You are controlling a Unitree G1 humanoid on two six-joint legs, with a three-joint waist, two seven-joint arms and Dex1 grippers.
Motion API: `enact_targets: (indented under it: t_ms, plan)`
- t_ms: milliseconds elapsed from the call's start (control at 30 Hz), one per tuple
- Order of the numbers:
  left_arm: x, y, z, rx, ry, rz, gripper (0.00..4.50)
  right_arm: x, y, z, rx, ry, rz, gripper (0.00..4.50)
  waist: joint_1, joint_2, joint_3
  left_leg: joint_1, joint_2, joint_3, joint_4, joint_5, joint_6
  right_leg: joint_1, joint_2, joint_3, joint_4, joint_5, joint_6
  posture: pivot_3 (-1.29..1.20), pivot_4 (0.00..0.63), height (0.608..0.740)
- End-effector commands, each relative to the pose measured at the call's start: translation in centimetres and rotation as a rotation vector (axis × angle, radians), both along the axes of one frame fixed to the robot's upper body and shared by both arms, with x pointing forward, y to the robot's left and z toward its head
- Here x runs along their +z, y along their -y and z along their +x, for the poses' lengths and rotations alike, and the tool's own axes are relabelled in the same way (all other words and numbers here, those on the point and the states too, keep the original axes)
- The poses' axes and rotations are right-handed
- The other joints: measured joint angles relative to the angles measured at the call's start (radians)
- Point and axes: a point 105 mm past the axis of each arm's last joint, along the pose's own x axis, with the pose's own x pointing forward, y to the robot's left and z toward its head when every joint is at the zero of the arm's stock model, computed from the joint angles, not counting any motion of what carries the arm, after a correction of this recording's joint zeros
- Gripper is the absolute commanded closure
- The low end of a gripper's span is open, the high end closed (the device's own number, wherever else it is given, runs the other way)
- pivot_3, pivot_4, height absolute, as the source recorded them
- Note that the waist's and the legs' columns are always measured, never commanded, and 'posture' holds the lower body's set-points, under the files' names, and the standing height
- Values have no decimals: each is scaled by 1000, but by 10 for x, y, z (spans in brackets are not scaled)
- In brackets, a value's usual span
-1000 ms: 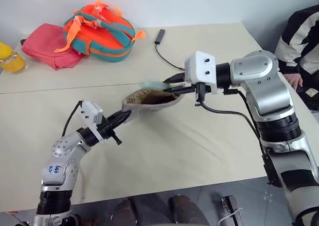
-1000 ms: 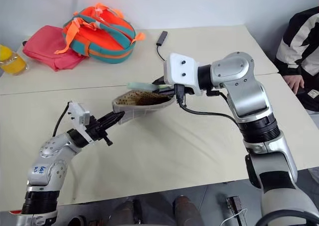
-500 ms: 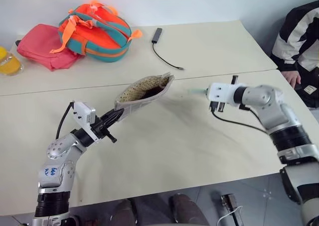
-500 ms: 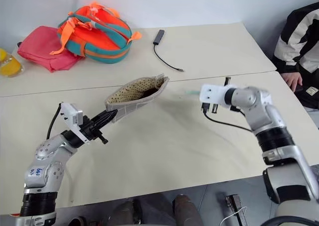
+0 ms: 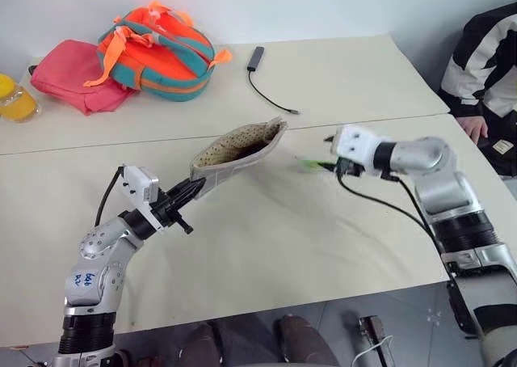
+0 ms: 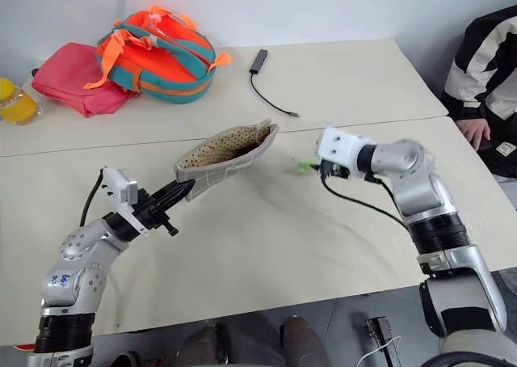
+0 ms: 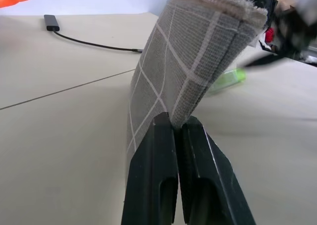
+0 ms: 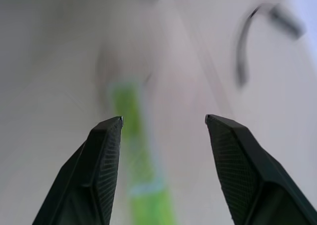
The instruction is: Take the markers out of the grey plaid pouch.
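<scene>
The step in hand appears to be the release of the green marker [image 5: 308, 166] onto the bench [image 5: 266, 246], and doing it well calls for the right end effector [image 6: 316, 165] to keep its fingers apart and draw clear along its own line, so that the marker is not dragged or set rolling, while the pouch mouth stays raised for the next reach. Nearest the robot, the left arm is bent at the elbow with the forearm angled up and forward toward the middle of the bench. The left end effector [image 7: 174, 132] has its fingers pressed together, pinching the lower edge of the grey plaid pouch [image 5: 236, 150]. The pouch is held up off the bench, slanting away from the robot, with its open mouth and speckled lining turned upward. Whether a red marker remains inside cannot be told. Farther out, the right arm reaches forward with the wrist turned inward, so the end effector points toward the pouch and slightly downward. Its fingers [image 8: 105, 160] are spread, and in the right wrist view the marker lies between them, apart from both. The marker lies low at the bench surface, just beside the fingertips and near the pouch mouth; whether it rests fully on the bench cannot be told.
</scene>
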Motion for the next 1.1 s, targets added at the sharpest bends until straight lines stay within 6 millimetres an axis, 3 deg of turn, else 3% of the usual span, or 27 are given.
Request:
enact_targets:
  t_ms: [33, 133, 233, 367, 400, 633, 733, 867, 1033, 1100]
  plan:
    - [10, 8, -3, -40, 44, -3, 4500, 63, -36, -29, 204, 83, 175, 1693, -1, 0, 0, 0, 0, 0, 0, 0, 0, 0, 0, 0, 0, 0, 0, 0, 150, 740]
    - [10, 12, -3, -57, 41, -1, 4500, 71, -61, -46, 323, 49, 222, 2068, 2, 0, 0, 0, 0, -1, 0, 0, 0, 0, 0, -2, 1, 0, 0, 0, 150, 740]
    - [11, 15, -3, -65, 43, -4, 4500, 67, -77, -52, 367, 38, 210, 2979, 8, 0, 0, -1, 0, -2, 0, 0, 0, 0, -1, -2, 1, 0, 0, 0, 150, 740]
    - [11, 20, -5, -91, 38, -1, 4500, 36, -91, -42, 362, 72, 46, 4368, 6, 0, 0, -1, -1, -1, 1, 0, 0, 0, -1, -2, 1, 0, 0, 0, 150, 740]
    - [11, 22, -6, -102, 36, 0, 4500, 28, -91, -37, 347, 97, -17, 4473, 5, 0, 0, -1, 0, -1, 2, 0, 0, 0, -1, -2, 1, 0, 0, 0, 150, 740]
    - [13, 37, -20, -215, -3, 3, 4500, -7, -97, -16, 353, 239, -348, 4473, 1, 0, 0, -1, 0, -1, 4, 0, 0, -1, -1, -1, 1, 0, 0, 0, 150, 740]
    - [20, 48, -27, -296, -27, -24, 4500, -25, -87, -17, 398, 165, -496, 4473, 0, 0, 0, -1, 0, -1, 4, 0, 0, -1, -1, -1, 1, 0, 0, 0, 150, 740]
    - [15, 50, -36, -403, -157, -96, 4500, 0, -99, -40, 496, 66, -444, 4473, -2, 0, 0, -1, 0, -1, 4, 0, 0, -1, 0, -2, 2, 0, 0, 0, 150, 740]
    - [12, 41, -41, -422, -279, -218, 4500, 2, -95, -59, 530, -48, -476, 4473, 3, 0, 0, 0, 1, -3, 5, 0, 0, 0, -1, -3, 3, 0, 0, 0, 150, 740]
    - [6, 41, -42, -421, -311, -227, 4500, -7, -97, -56, 510, -72, -506, 4473, 3, 0, 0, 0, 1, -3, 5, 0, 0, 0, -1, -3, 3, 0, 0, 0, 150, 740]
